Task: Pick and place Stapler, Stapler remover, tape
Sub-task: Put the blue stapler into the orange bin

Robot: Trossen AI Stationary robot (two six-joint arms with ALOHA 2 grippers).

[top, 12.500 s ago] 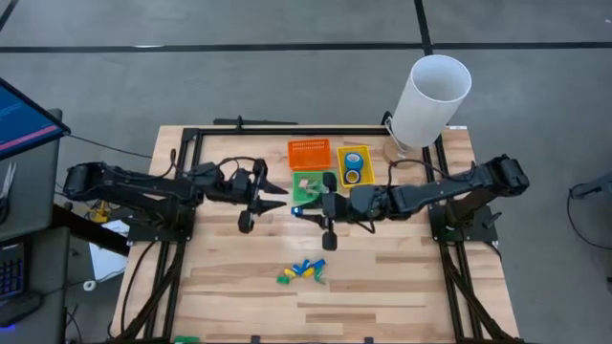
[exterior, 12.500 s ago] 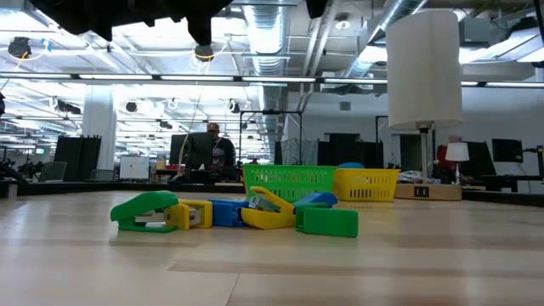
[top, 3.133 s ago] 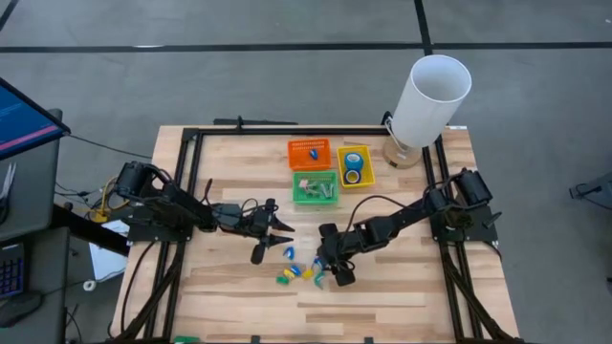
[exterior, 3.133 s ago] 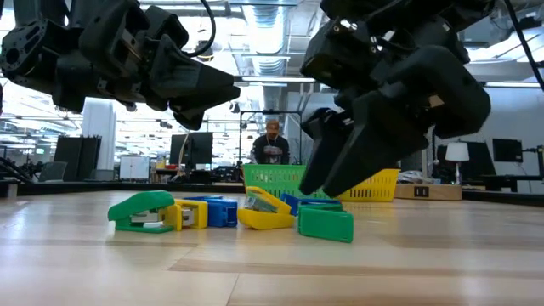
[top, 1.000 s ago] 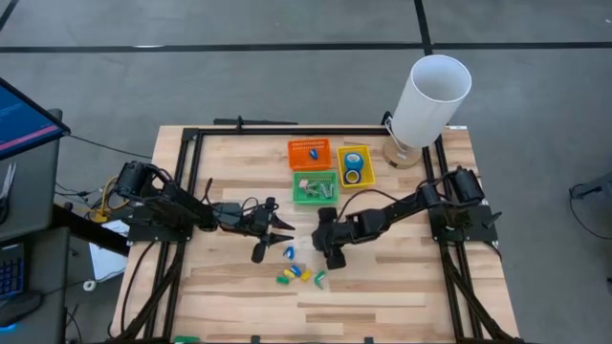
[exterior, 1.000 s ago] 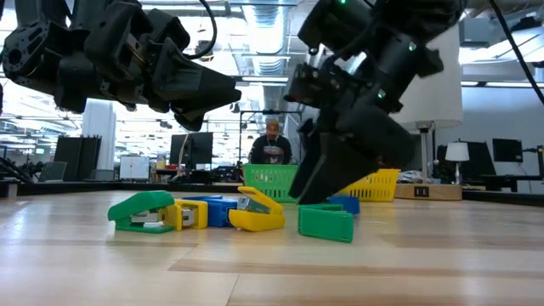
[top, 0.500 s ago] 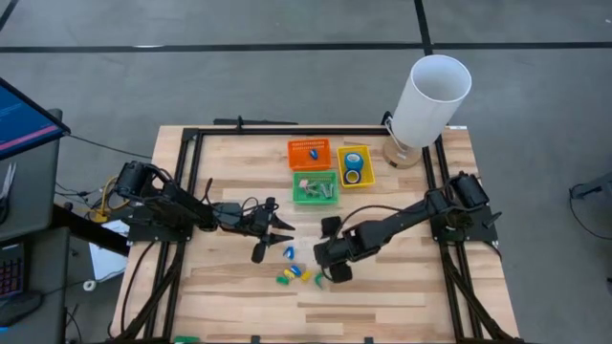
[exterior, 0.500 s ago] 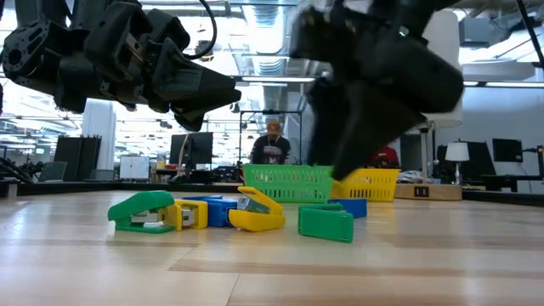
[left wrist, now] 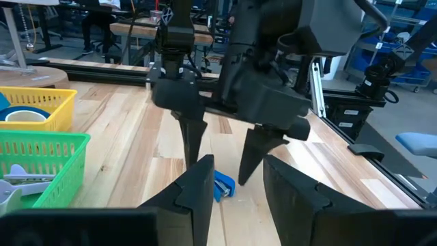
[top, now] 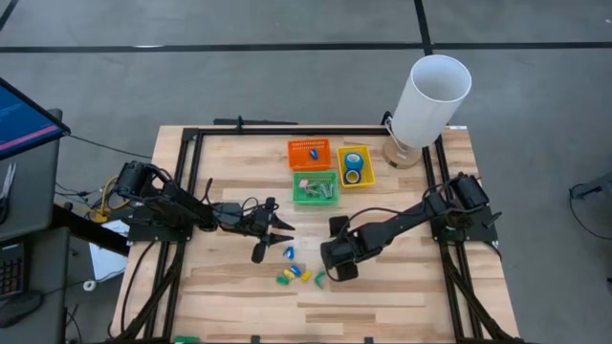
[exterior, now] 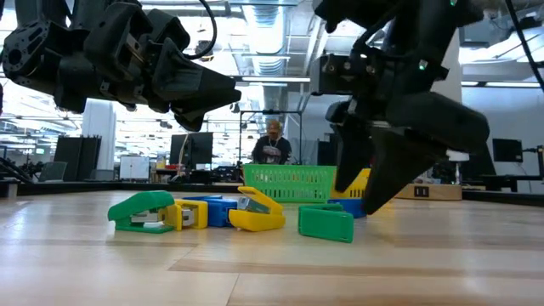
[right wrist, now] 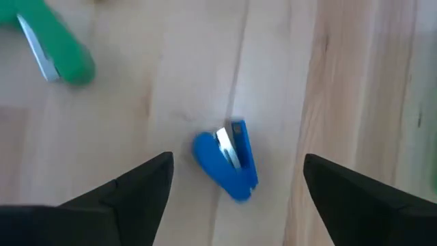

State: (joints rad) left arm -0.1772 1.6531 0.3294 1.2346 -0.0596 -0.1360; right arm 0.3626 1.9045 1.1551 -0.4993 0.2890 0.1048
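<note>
Several small staplers lie loose on the wooden table: green [exterior: 140,212], yellow [exterior: 259,212], green [exterior: 325,223] and a blue stapler [right wrist: 227,164] lying flat. My right gripper [right wrist: 237,158] hangs open over that blue stapler, fingers pointing down on either side of it and clear of it; it also shows in the high view [top: 335,268]. My left gripper [top: 279,234] waits open above the table, left of the pile. Two blue tape rolls [top: 353,164] sit in the yellow basket [top: 341,172]. I cannot pick out a stapler remover.
An orange basket [top: 309,145] with a small blue thing and a green basket [top: 298,194] with pale things stand at the back beside the yellow one. A tall white cylinder [top: 430,100] stands at the far right corner. Bare wood lies toward the near edge.
My right gripper has moved toward the table's near edge and down, from in front of the green basket to just over the loose staplers, and now stands over the blue one. A blue stapler now lies apart behind the pile.
</note>
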